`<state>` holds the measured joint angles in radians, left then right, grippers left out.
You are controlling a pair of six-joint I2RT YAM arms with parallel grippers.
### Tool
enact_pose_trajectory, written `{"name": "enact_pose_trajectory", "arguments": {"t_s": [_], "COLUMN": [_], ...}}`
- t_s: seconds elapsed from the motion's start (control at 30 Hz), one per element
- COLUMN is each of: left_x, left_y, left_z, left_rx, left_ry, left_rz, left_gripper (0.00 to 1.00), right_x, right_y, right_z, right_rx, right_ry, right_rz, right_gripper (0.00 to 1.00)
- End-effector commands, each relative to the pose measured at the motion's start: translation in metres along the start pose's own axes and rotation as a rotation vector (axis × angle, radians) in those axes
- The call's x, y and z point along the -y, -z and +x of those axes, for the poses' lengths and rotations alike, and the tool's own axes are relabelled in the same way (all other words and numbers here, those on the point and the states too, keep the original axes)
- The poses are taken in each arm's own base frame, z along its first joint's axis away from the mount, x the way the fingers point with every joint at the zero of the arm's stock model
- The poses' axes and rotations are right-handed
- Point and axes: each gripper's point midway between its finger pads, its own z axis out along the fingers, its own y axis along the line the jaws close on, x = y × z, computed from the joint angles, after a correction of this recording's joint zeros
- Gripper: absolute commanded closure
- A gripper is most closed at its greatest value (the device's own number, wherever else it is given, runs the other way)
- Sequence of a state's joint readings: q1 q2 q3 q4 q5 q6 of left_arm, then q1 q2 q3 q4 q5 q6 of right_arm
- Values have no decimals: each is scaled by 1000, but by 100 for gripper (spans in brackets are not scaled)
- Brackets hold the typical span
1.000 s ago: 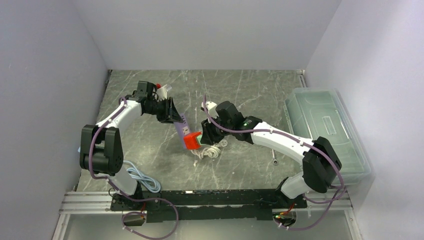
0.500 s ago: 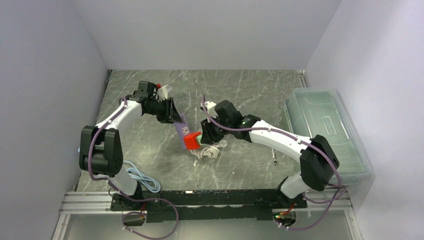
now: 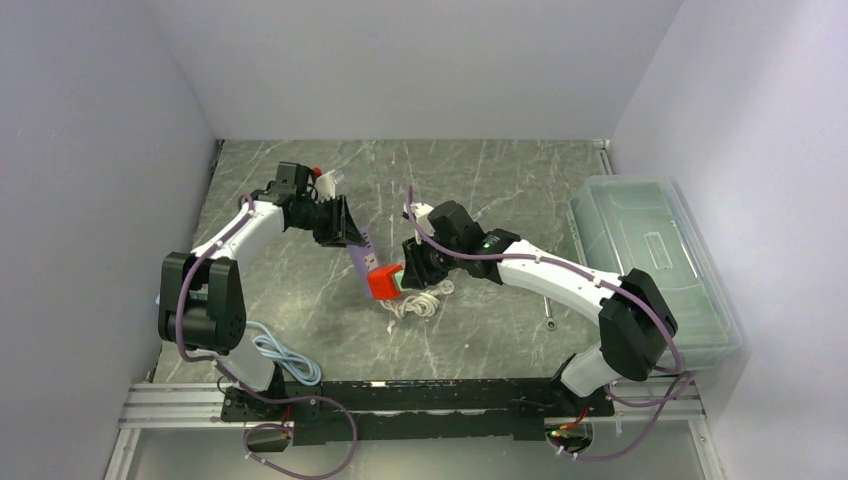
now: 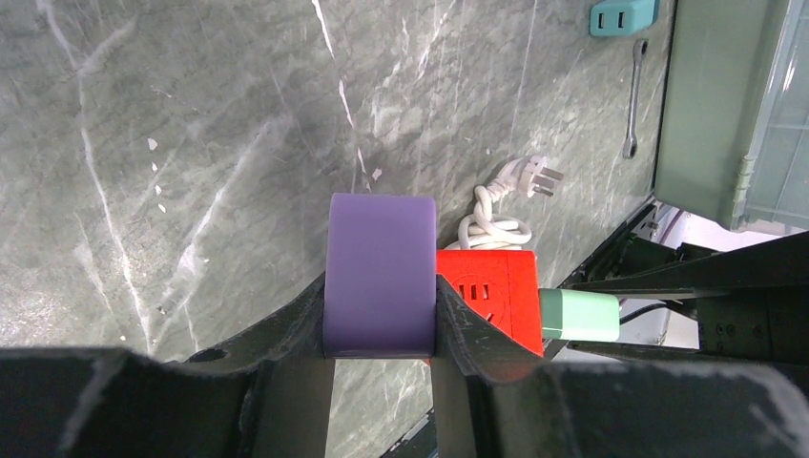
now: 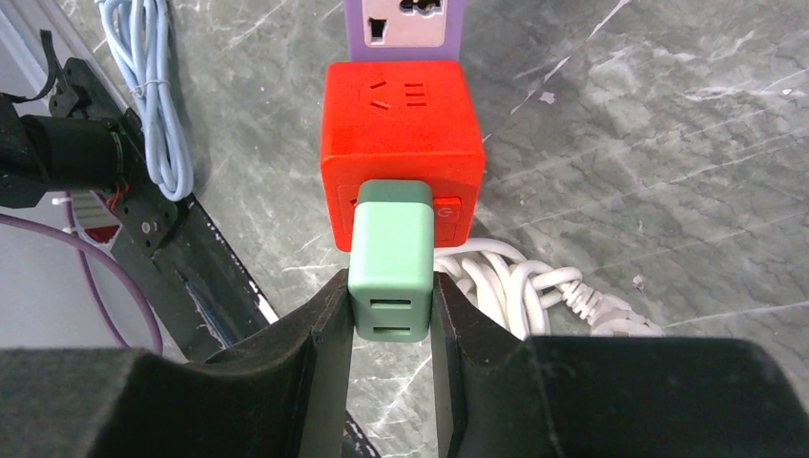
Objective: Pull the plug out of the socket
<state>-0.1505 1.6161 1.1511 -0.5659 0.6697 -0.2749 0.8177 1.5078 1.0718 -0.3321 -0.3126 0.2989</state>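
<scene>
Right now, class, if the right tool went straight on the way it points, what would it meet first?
The red socket cube: the right tool grips the green plug seated in it, with the cube directly ahead.

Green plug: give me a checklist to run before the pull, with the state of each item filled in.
1. Right gripper shut on the green plug: ok, a finger presses each side.
2. Left gripper shut on the purple adapter to brace the assembly: ok.
3. Plug seated in the red socket cube, so there is something to pull: ok, its end sits against the cube's face.
4. Purple adapter held firmly in the cube, so it takes the counter-force: cannot tell.
5. White cord out of the pull path: cannot tell; it lies coiled on the table right beside the right gripper.
</scene>
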Motion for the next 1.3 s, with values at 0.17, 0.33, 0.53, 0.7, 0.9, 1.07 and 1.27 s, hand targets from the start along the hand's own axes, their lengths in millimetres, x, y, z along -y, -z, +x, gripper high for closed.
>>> {"name": "enact_pose_trajectory", "arguments": {"t_s": [0.17,0.33,0.53,0.7,0.9,1.07,1.27], "left_x": [18,19,18,-1,3,12,29], "left_y": [17,16,16,22,20,22,35], "left_z": [-26,-25,-25,-30,-29,-30,-35], "left_rx": [106,105,106,145,138,150,195], "left_ry": [-140,-152,-148,-131,-131,-143,-151], "left_rz": [29,25,17,-110,-83,-43,48], "left_gripper": [100,100,100,100,100,100,100], "right_x": [-37,-37,-33,-33,-28,-13,35], "right_y": [25,32,34,41,50,62,90], "right_z": [-21,-22,-19,-23,-30,-36,-41], "right_rx": [92,105,95,109,137,166,230], "right_ry": [147,192,199,203,194,157,-13], "right_rz": [-163,-162,-157,-142,-84,14,209], "right_gripper": [100,100,100,100,100,100,100]}}
